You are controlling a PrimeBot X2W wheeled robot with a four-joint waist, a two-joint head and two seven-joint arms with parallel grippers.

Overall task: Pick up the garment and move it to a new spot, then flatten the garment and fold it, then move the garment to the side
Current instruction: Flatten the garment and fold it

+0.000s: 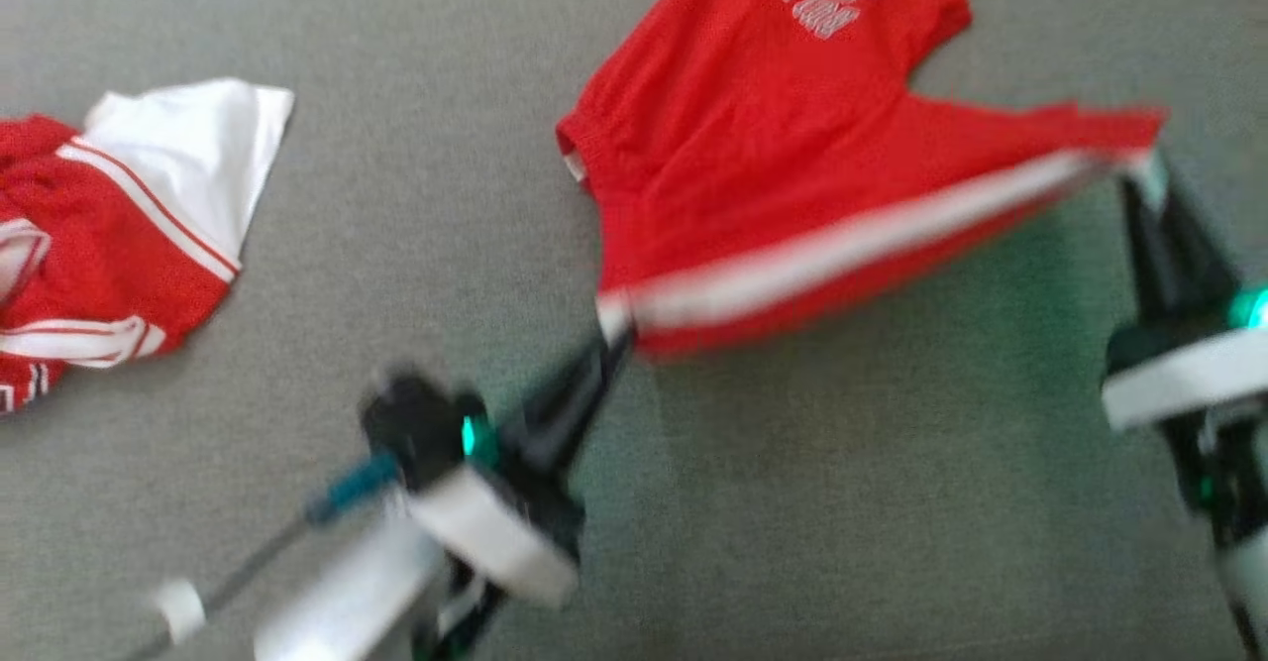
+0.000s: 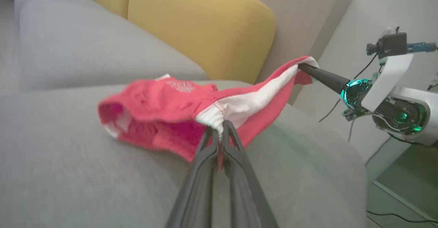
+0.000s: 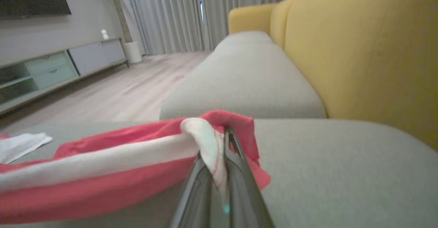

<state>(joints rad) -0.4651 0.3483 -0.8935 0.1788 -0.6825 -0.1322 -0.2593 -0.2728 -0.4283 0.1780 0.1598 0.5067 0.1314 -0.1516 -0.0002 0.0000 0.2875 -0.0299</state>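
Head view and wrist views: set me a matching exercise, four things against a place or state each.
1 red shorts
2 red-and-white garment
3 left gripper
4 back cushions

a yellow, upright behind the grey seat
b shut on one end of a white band
c lying loose at head view's left
d lifted by its white band

Pairs: 1-d, 2-c, 3-b, 4-a.
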